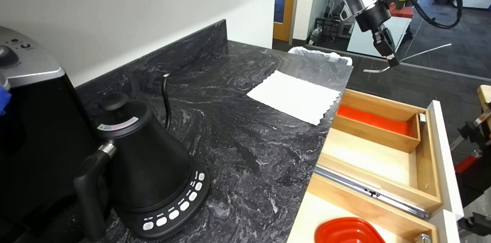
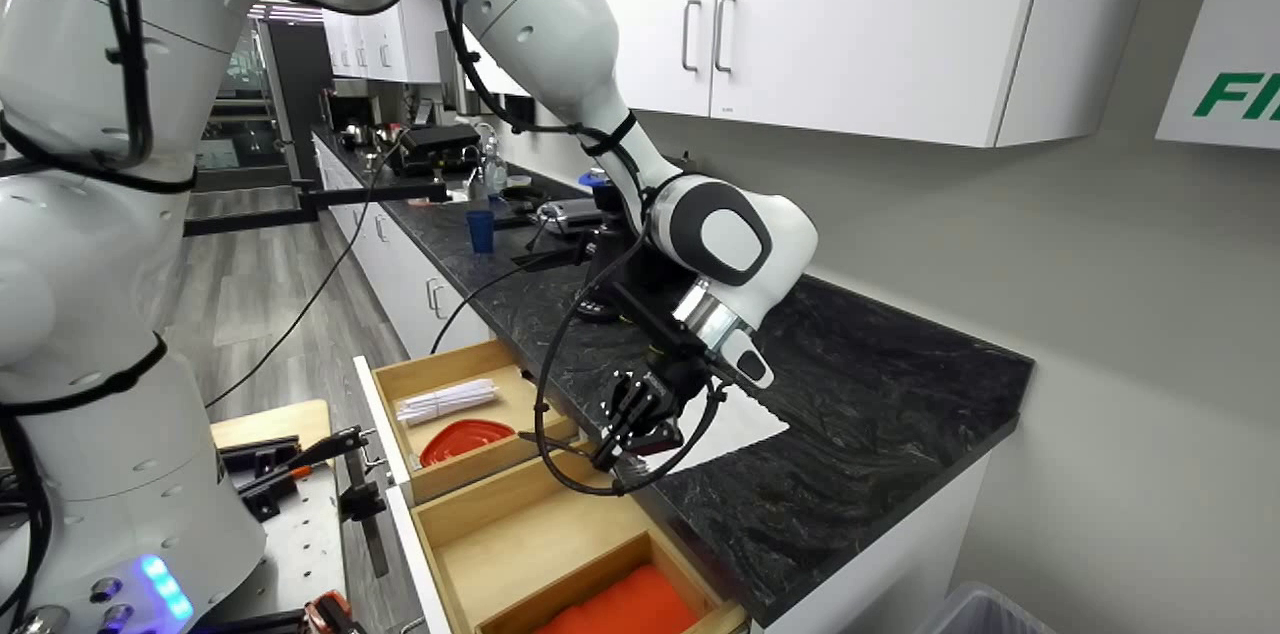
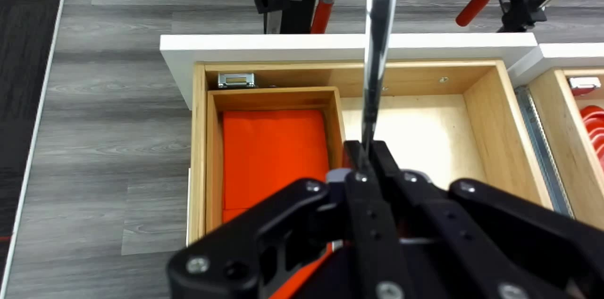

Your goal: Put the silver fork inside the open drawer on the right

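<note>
Wide pale-wood drawer (image 3: 420, 134) stood open while slender silver metal fork (image 3: 376, 49) hung in the air

A dark marbled countertop (image 1: 245, 147) ran along a pale wall (image 1: 153, 13). A jointed white robot arm (image 2: 550, 24) reached toward it, wrist tilted downward. The drawer jutted out from under the counter's edge, and a second pale-wood drawer (image 1: 330, 191) stood out just beside it. A matte black kettle (image 1: 149, 166) with a thin curved spout was on the countertop, well apart from a flat white napkin (image 1: 293, 97) with scalloped edges. A bright orange-red liner (image 3: 276, 157) lay in one divided-off wooden compartment (image 3: 273, 100) of the open drawer, and a glossy red dish (image 1: 347, 231) sat in the second drawer. The black two-fingered gripper (image 3: 365, 153) was pinched narrow around the fork, which stuck out on both sides of the grip, well above the drawer floor. In the wrist view it crossed in front of the drawer; whether it was directly overhead could not be told.
</note>
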Action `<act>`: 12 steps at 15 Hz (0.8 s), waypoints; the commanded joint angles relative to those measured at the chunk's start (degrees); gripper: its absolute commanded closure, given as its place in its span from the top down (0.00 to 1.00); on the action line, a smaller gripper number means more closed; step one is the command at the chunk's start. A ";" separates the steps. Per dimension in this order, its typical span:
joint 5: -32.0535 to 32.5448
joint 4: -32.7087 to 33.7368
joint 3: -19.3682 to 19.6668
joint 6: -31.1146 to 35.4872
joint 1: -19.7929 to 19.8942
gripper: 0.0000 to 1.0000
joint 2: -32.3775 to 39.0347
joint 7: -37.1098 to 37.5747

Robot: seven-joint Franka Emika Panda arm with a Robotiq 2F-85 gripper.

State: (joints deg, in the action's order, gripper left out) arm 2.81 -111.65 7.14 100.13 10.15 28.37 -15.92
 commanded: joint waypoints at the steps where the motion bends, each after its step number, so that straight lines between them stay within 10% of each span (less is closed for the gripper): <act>1: 3.13 -2.89 -0.08 -0.59 1.80 0.05 -4.10 -4.93; 12: 4.99 -8.98 2.31 0.90 5.89 0.04 -8.70 -11.26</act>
State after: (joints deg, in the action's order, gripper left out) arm 6.45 -115.96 9.55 100.19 15.35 23.94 -27.00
